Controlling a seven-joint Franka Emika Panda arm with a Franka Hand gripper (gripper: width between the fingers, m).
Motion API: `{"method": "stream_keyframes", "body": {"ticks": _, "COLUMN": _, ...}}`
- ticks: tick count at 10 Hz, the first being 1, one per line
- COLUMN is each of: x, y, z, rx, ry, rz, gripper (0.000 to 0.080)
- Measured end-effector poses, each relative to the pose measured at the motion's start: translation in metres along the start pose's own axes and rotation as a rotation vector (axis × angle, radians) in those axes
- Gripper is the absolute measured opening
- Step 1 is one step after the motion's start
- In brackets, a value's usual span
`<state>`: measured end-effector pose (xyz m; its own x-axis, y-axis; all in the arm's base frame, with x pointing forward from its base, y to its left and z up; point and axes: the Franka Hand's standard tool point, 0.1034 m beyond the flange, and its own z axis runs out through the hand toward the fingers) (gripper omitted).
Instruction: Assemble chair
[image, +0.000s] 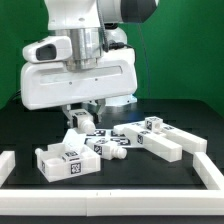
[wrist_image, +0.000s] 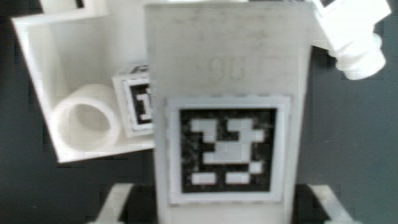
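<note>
Clamps a tagged white chair block (wrist_image: 217, 80) in the tool (image: 86, 114) over the middle of the desk (image: 130, 178). Shows other chair parts (image: 160, 140) lying toward the exterior view's right, and a stepped piece (image: 70, 160) near its left.

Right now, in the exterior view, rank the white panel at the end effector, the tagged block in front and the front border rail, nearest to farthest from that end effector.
1. white panel, held in the end effector itself.
2. tagged block, in front, toward the exterior view's left.
3. front border rail, across the foreground.
</note>
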<state>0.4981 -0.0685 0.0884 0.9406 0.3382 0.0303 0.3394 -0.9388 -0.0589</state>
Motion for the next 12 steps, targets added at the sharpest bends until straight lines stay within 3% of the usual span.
{"method": "stream_keyframes", "body": {"ticks": 2, "x": -0.003, "y": 0.002, "z": 0.003, "rx": 0.000, "ry": 0.006, "rz": 0.015, "gripper": 0.0284}}
{"method": "stream_keyframes", "body": {"ticks": 3, "x": -0.020, "y": 0.009, "z": 0.012, "rx": 0.003, "ry": 0.009, "rz": 0.054, "gripper": 0.0284}}
{"method": "stream_keyframes", "body": {"ticks": 4, "x": -0.044, "y": 0.024, "z": 0.016, "rx": 0.007, "ry": 0.000, "rz": 0.036, "gripper": 0.0284}}
{"method": "stream_keyframes", "body": {"ticks": 5, "x": -0.074, "y": 0.042, "z": 0.022, "rx": -0.011, "ry": 0.005, "rz": 0.043, "gripper": 0.0284}}
{"method": "stream_keyframes", "body": {"ticks": 6, "x": -0.102, "y": 0.045, "z": 0.034, "rx": -0.017, "ry": -0.009, "rz": 0.052, "gripper": 0.0284}}
{"method": "stream_keyframes", "body": {"ticks": 7, "x": -0.111, "y": 0.050, "z": 0.036, "rx": -0.010, "ry": -0.017, "rz": 0.070, "gripper": 0.0284}}
{"method": "stream_keyframes", "body": {"ticks": 10, "x": -0.110, "y": 0.049, "z": 0.037, "rx": -0.010, "ry": -0.017, "rz": 0.065, "gripper": 0.0284}}
{"method": "stream_keyframes", "body": {"ticks": 12, "x": -0.126, "y": 0.057, "z": 0.050, "rx": -0.003, "ry": -0.034, "rz": 0.101, "gripper": 0.0284}}
